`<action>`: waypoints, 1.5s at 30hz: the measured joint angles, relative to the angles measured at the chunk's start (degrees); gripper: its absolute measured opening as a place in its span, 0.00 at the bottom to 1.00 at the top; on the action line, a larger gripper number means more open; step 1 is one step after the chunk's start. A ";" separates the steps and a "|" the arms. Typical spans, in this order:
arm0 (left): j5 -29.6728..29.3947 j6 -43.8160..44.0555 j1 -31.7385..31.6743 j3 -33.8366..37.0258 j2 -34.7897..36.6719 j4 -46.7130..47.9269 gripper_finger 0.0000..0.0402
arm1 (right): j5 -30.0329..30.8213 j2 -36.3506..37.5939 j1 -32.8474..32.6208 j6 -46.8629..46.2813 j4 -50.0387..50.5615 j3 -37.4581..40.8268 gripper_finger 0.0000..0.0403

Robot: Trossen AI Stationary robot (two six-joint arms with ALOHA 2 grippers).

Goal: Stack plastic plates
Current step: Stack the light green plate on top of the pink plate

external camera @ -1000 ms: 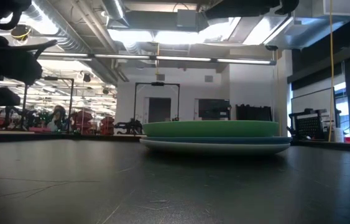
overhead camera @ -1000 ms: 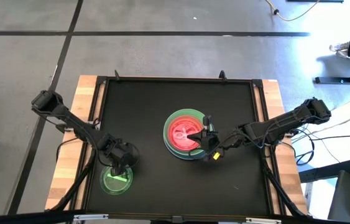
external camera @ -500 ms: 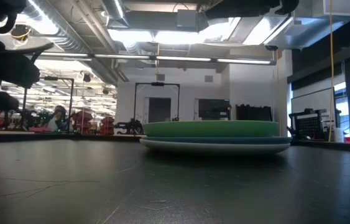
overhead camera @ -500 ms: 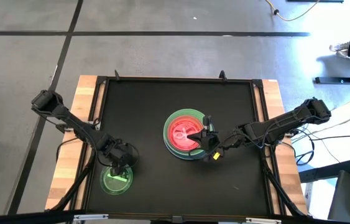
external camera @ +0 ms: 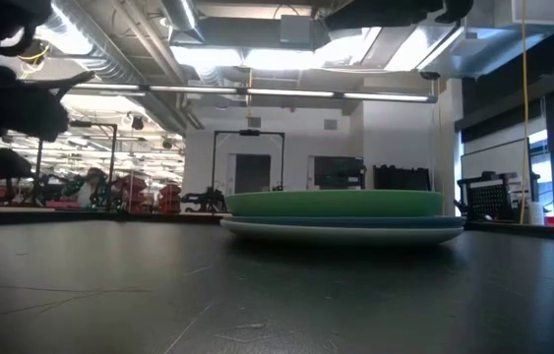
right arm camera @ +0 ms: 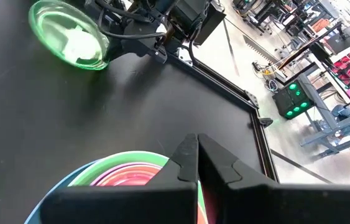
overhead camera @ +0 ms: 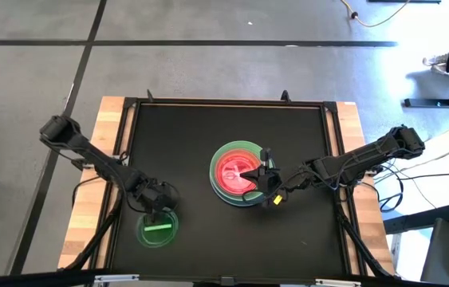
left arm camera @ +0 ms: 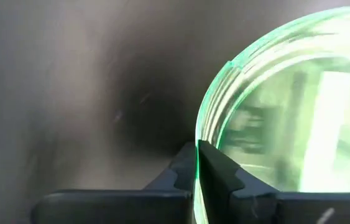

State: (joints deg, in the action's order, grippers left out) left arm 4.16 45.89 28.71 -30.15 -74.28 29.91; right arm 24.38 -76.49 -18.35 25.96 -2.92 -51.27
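Two grippers: both over the black table [overhead camera: 184,143], each at a plate.
Left gripper [overhead camera: 157,209]: near the 7 o'clock corner of the table, at the 12 o'clock rim of the small green plate [overhead camera: 158,229].
Left fingers [left arm camera: 215,174]: pressed together on the rim of that plate, as the left wrist view shows, with the clear green edge running up between them.
Small green plate: translucent, with a bright green centre bar; well apart from the stack, toward 8 o'clock of it; in the right wrist view it looks tilted, its rim lifted off the table.
Stack [overhead camera: 238,172]: just right of table centre; a pale plate and a blue one at the bottom, a large green plate [external camera: 334,203] above them, and a pink plate [overhead camera: 235,170] on top.
Right gripper [overhead camera: 261,171]: over the 3 o'clock side of the stack, its arm reaching in from the table's 3 o'clock edge.
Right fingers [right arm camera: 215,163]: closed tight against each other, just above the pink plate's rim; whether they pinch anything cannot be told.
Low view: stack lies flat on the table; left arm shows dark at the 9 o'clock edge.
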 joint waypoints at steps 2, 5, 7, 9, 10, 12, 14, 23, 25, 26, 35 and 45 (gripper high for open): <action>0.12 -1.75 -0.88 -1.22 -0.13 -0.25 0.02 | 0.00 -0.01 0.00 0.00 0.00 0.00 0.00; -1.05 -4.48 -2.56 -3.83 -0.13 0.25 0.01 | 0.00 0.00 0.02 0.00 0.00 0.02 0.00; -3.09 -4.94 -4.00 -6.00 -0.07 0.16 0.01 | 0.00 -0.02 0.00 0.00 -0.12 0.02 0.00; -6.24 -4.99 -5.60 -8.20 -0.07 0.17 0.01 | 0.00 -0.02 0.00 0.02 -0.15 0.02 0.00; -7.90 -5.20 -6.42 -9.25 -0.07 0.14 0.01 | 0.00 0.00 0.02 0.02 -0.19 0.02 0.00; -11.08 -5.89 -8.04 -11.31 -0.07 -1.08 0.01 | 0.00 0.00 0.00 0.02 -0.20 0.02 0.00; -12.30 -6.91 -9.77 -12.81 -0.06 -2.61 0.01 | 0.00 -0.01 0.00 0.02 -0.20 0.02 0.00; -22.27 -14.74 -18.10 -14.25 -0.02 -15.64 0.01 | 0.00 -0.01 0.01 0.02 -0.18 0.02 0.00; -23.13 -17.81 -20.19 -13.33 -0.02 -20.67 0.01 | 0.00 -0.02 0.02 0.02 -0.17 0.02 0.00; -23.23 -19.52 -21.32 -12.73 -0.02 -23.50 0.01 | 0.00 0.00 0.00 0.02 -0.20 0.02 0.00; -24.56 -26.80 -28.91 -9.10 -1.45 -41.70 0.02 | 0.00 -0.01 0.02 0.04 -0.20 0.02 0.00; -22.51 -27.10 -30.36 -8.85 -13.60 -51.44 0.02 | 0.00 -0.02 0.02 0.02 0.02 0.02 0.00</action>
State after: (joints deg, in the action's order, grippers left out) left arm -18.34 18.79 -1.65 -39.00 -87.88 -21.53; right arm 24.38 -76.51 -18.33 25.98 -2.90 -51.24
